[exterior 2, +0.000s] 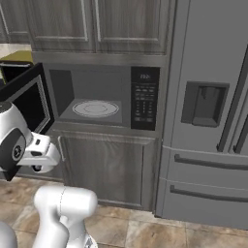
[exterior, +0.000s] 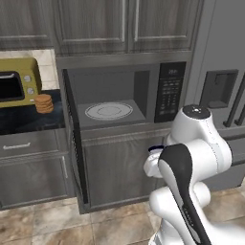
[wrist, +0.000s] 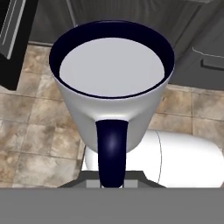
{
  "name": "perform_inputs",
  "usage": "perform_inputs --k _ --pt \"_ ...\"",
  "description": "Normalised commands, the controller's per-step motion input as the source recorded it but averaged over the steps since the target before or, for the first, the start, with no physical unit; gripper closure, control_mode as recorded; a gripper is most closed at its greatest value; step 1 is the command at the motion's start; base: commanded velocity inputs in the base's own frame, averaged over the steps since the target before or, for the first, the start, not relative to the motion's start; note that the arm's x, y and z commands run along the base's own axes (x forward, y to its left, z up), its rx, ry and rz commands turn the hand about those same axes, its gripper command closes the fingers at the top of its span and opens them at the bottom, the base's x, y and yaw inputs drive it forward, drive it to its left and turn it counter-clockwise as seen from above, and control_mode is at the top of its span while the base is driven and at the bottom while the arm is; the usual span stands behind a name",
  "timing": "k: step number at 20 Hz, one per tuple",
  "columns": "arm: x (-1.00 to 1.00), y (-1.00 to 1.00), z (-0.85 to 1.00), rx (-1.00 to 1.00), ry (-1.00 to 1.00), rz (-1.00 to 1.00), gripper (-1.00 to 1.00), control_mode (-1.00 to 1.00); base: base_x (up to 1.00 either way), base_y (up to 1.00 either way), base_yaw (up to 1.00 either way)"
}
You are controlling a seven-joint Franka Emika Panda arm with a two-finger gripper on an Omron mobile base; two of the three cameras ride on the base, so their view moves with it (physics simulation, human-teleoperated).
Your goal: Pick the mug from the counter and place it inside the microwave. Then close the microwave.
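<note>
The white mug (wrist: 114,94) with a dark rim and dark handle hangs over the tiled floor, its handle toward the hand. My gripper (exterior: 152,161) is shut on that handle, and its fingertips show on either side of the handle. In the left base view the mug's dark rim (exterior: 154,149) peeks out just above the hand, below and to the right of the microwave (exterior: 170,91). The microwave stands open: its grey cavity holds a white turntable (exterior: 108,111), and its door (exterior 2: 28,102) is swung out to the left. The black counter (exterior: 26,122) lies to the left.
A mustard-yellow toaster oven (exterior: 16,82) and a stack of brown biscuits (exterior: 44,103) sit on the counter. A grey fridge (exterior 2: 208,111) stands right of the microwave. Grey cabinets (exterior 2: 109,167) fill the space below it, above a tiled floor (exterior: 57,222).
</note>
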Motion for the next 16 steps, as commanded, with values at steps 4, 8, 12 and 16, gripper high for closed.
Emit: perform_inputs --k 4,8,12,16 --pt "0.26 -0.26 0.02 0.00 -0.02 0.17 1.00 -1.00 0.00 0.00 0.00" --pt "0.33 -0.37 0.02 0.00 -0.02 0.23 1.00 -1.00 0.00 0.00 0.00" --pt "0.04 -0.44 -0.09 0.01 -0.01 0.23 1.00 -1.00 0.00 0.00 0.00" --pt "0.32 -0.07 -0.09 0.00 -0.05 0.01 1.00 -1.00 0.00 0.00 0.00"
